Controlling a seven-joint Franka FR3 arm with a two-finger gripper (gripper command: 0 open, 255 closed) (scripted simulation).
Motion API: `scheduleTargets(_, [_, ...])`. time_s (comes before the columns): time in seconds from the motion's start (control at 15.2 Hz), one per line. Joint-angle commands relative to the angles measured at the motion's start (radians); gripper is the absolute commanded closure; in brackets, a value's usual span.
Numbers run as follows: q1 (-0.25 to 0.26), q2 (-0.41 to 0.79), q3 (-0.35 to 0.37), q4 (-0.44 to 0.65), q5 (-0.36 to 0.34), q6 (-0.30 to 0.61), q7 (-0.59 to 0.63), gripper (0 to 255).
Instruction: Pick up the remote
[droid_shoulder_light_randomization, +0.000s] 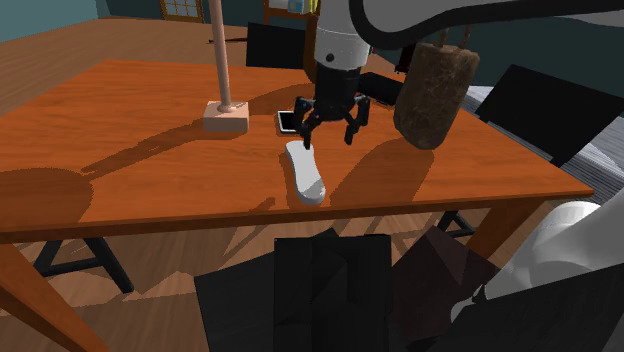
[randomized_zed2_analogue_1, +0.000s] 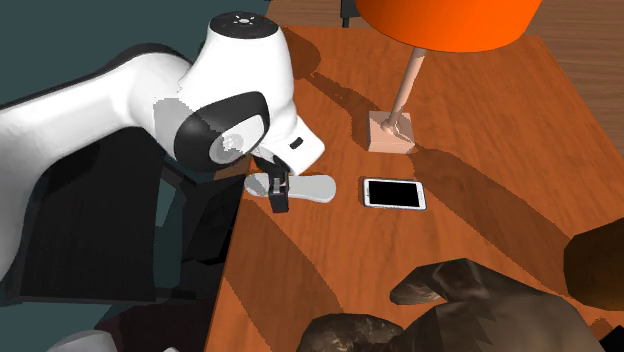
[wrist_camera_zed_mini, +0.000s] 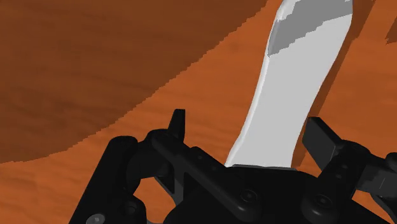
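Note:
The remote (droid_shoulder_light_randomization: 305, 172) is a long, curved white bar lying flat on the orange-brown wooden table (droid_shoulder_light_randomization: 120, 170), near its front edge. My black gripper (droid_shoulder_light_randomization: 328, 132) hangs open just over the remote's far end, pointing down. In the wrist view the remote (wrist_camera_zed_mini: 286, 108) runs out from between the two fingers (wrist_camera_zed_mini: 179, 124), closer to one of them and touching neither; its far end carries a grey patch. From the second exterior view, a black finger (randomized_zed2_analogue_1: 280, 196) crosses the remote (randomized_zed2_analogue_1: 315, 187) close to one end.
A black-screened phone (droid_shoulder_light_randomization: 287, 121) lies just behind the remote, and a lamp base (droid_shoulder_light_randomization: 225, 117) with its thin pole stands beside it. A brown lumpy statue base rises close to the gripper on the shoulder view's right. A dark chair (droid_shoulder_light_randomization: 330, 290) sits below the table's front edge.

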Motion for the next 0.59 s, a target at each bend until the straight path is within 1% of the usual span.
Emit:
scheduleTargets(0.0, [0.001, 0.075, 0.033, 0.048, -0.011, 0.019, 0.073, 0])
scheduleTargets(0.13, [0.004, 0.133, 0.052, 0.091, -0.025, 0.027, 0.124, 0])
scheduleTargets(0.53, [0.006, 0.141, 0.055, 0.019, -0.028, 0.107, 0.127, 0])
